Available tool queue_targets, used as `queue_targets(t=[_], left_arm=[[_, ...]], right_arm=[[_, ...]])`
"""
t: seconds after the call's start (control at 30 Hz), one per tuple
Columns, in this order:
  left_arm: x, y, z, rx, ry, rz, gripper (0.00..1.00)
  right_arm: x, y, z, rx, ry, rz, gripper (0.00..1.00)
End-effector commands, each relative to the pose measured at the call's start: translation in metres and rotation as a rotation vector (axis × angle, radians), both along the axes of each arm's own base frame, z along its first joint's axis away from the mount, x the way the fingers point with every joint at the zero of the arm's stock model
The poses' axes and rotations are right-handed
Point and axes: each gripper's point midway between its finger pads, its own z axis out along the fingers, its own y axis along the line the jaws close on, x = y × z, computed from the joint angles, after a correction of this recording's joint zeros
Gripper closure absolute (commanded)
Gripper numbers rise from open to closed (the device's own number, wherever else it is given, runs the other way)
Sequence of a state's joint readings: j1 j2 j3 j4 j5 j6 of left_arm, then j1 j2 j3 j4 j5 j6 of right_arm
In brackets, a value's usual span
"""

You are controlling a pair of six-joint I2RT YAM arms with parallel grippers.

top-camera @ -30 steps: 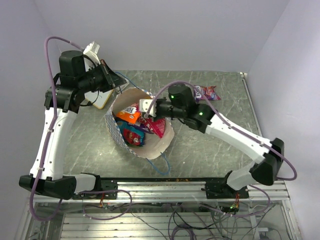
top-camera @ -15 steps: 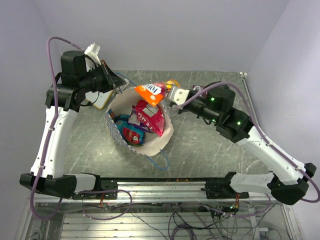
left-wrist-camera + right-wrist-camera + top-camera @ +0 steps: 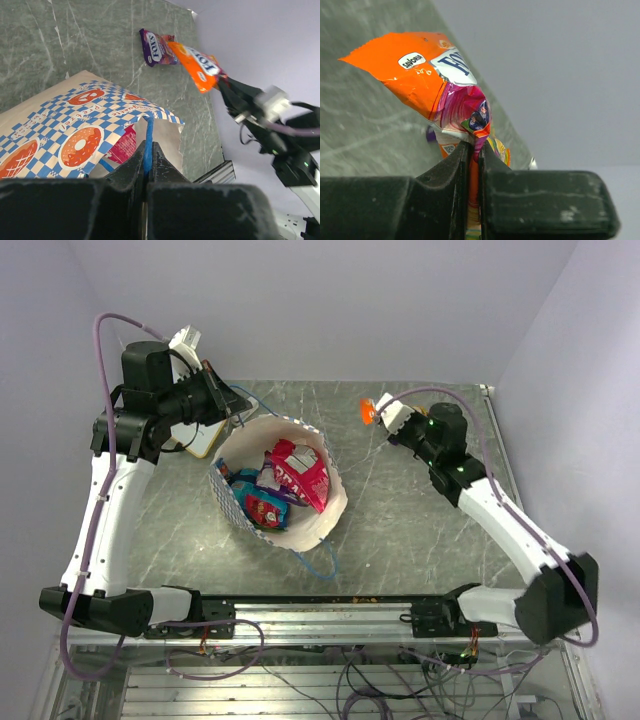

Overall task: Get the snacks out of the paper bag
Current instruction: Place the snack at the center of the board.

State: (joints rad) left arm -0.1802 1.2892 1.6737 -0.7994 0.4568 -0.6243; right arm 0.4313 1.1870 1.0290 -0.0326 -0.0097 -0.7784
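The paper bag (image 3: 338,502) lies open at centre left, its checkered side in the left wrist view (image 3: 75,135). Inside it are a large red-pink packet (image 3: 300,472), a small red packet (image 3: 265,510) and a blue packet (image 3: 240,480). My left gripper (image 3: 226,406) is shut on the bag's blue cord handle (image 3: 148,135) at the far rim. My right gripper (image 3: 378,413) is shut on an orange packet (image 3: 367,412) and holds it in the air to the right of the bag; the packet also shows in the right wrist view (image 3: 420,70). A purple packet (image 3: 156,47) lies on the table beneath it.
A wooden-framed white board (image 3: 207,440) lies under the left arm, beside the bag's far left rim. The bag's second blue cord handle (image 3: 322,565) trails toward the near metal rail (image 3: 320,610). Walls close the table at the back and both sides.
My right gripper has lifted the orange packet out of the bag and carried it right and toward the back, over the purple packet. The left gripper has kept hold of the handle.
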Motion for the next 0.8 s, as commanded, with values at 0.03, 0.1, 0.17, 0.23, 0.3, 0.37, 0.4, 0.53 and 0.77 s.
queue_targets(t=[0.03,0.1,0.17,0.23,0.3,0.37,0.4,0.53,0.77], left_arm=[[-0.007,0.001,0.010,-0.004,-0.040,-0.014,0.93],[-0.008,0.001,0.009,-0.005,-0.038,-0.015,0.93],[-0.009,0.001,0.008,-0.002,-0.036,-0.016,0.93],[-0.009,0.001,0.009,0.002,-0.040,-0.018,0.93],[-0.009,-0.001,0.009,0.002,-0.040,-0.025,0.93],[-0.009,-0.002,0.010,0.002,-0.043,-0.029,0.93],[-0.009,-0.002,0.010,0.004,-0.043,-0.029,0.93],[-0.008,-0.001,0.008,0.014,-0.040,-0.026,0.93],[-0.006,0.001,0.007,0.035,-0.045,-0.016,0.93]], right_arm=[[0.054,-0.038,-0.020,-0.103,-0.063,-0.056,1.00],[0.070,-0.051,-0.035,-0.145,-0.048,-0.058,1.00],[0.083,-0.057,-0.054,-0.209,-0.012,-0.042,1.00],[0.098,-0.067,-0.067,-0.280,0.012,-0.039,1.00],[0.112,-0.077,-0.077,-0.302,0.033,-0.048,1.00],[0.124,-0.085,-0.085,-0.314,0.038,-0.046,1.00],[0.129,-0.087,-0.087,-0.322,0.037,-0.043,1.00],[0.148,-0.091,-0.110,-0.349,0.071,-0.042,1.00],[0.157,-0.095,-0.159,-0.345,0.130,-0.066,1.00]])
